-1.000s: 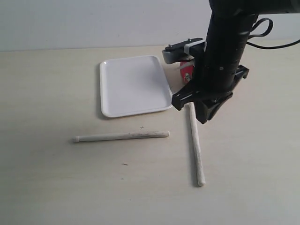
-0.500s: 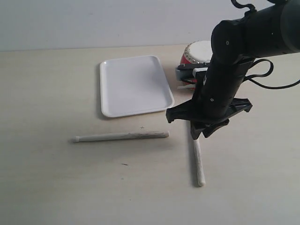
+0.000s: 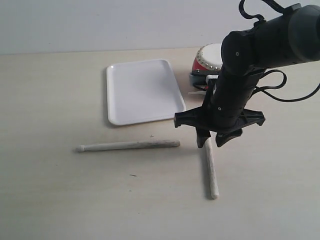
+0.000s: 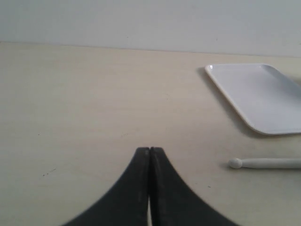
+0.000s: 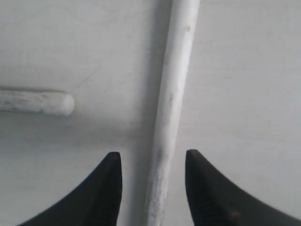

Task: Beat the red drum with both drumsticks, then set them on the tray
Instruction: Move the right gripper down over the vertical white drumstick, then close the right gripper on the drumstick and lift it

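Right gripper (image 3: 212, 142) is hanging low over the table (image 3: 60, 200), pointing down, jaws spread. It is sitting over the far end of the right drumstick (image 3: 211, 172).

Right wrist view: the two black fingers (image 5: 106, 188) are standing on either side of the right drumstick (image 5: 171, 94). A strip of table is showing between the stick and each finger, so nothing is being pinched. Cannot tell whether the fingertips are touching the table.

Right drumstick is lying flat on the table, running near to far. Its far end is hiding under the gripper.

Left drumstick (image 3: 127, 145) is lying flat, running left to right, on the near side of the tray (image 3: 142, 90) and apart from it. Its rounded tip is pointing left. Its blunt end (image 5: 35, 102) is stopping near the right drumstick without touching it.

Tray is lying flat on the table, to the far left of the right gripper. Both sticks are lying off it.

Red drum (image 3: 202, 64) is standing just right of the tray's far right corner, beyond the right gripper. The black arm (image 3: 250, 55) is partly covering it; part of its white skin is showing.

Left gripper (image 4: 149, 151): jaws are pressing together with nothing between them. It is hovering over bare table, with the tray (image 4: 258, 92) and the tipped end of the left drumstick (image 4: 263, 163) showing in its wrist view
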